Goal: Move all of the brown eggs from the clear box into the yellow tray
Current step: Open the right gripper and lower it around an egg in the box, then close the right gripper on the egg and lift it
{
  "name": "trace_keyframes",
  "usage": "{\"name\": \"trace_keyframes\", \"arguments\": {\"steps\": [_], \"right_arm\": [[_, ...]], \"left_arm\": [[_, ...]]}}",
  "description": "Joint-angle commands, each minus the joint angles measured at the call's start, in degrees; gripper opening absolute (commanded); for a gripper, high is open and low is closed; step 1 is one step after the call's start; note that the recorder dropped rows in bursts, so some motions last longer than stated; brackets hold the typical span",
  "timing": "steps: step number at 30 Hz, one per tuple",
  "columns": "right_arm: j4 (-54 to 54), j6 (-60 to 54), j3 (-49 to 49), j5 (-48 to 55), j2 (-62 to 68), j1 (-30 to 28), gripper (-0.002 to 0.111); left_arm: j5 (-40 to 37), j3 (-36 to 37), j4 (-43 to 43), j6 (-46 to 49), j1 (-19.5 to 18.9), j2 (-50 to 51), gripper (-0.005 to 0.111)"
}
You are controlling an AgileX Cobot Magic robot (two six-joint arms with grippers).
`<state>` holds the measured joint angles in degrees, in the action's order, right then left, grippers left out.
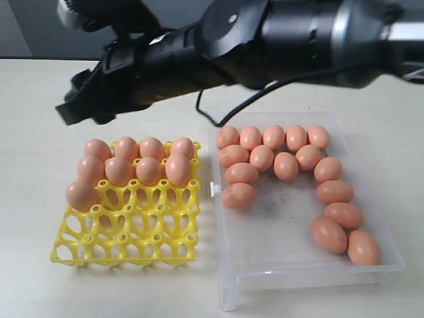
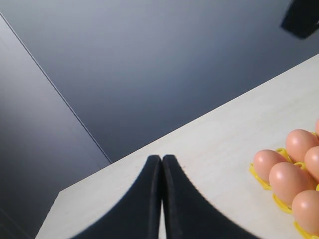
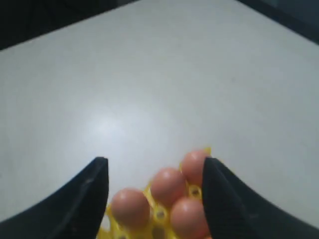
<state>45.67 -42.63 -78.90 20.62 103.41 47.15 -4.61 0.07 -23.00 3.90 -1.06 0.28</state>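
Right gripper [image 3: 154,164] hangs over the yellow tray [image 1: 126,245], jaws spread wide w/ nothing between them. Its arm [image 1: 278,40] reaches across from 3 o'clock in the ext. view. Left gripper [image 2: 161,158] is clenched, fingers pressed tip to tip, gripping nothing, w/ the table [image 2: 224,144] beyond it. We count 9 brown eggs [image 1: 149,171] in the tray: 4 along the 12 o'clock row, 4 in the next row, 1 at the 9 o'clock end of the third row. The clear box [image 1: 278,252] sits just beside the tray at its 3 o'clock. It holds approx. 16 more brown eggs, arced along its 12 and 3 o'clock sides.
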Motion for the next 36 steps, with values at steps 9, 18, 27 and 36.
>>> {"name": "trace_keyframes", "arguments": {"steps": [9,18,27,36], "right_arm": [[-62.53,52.85,2.98,36.28,0.79,-15.51,0.054],[-58.42,51.07,3.13,30.5,7.14,-16.85,0.054],[-57.13,51.07,3.13,30.3,13.33,-16.85,0.054],[-58.26,51.07,3.13,29.95,15.78,-16.85,0.006]], "left_arm": [[0.28,-0.07,-0.17,-0.25,0.6,-0.28,0.0],[0.68,-0.07,0.94,-0.98,0.6,-0.28,0.0],[-7.86,-0.07,21.21,-3.9,0.6,-0.28,0.0],[-8.52,-0.07,21.05,-3.9,0.6,-0.28,0.0]]}}
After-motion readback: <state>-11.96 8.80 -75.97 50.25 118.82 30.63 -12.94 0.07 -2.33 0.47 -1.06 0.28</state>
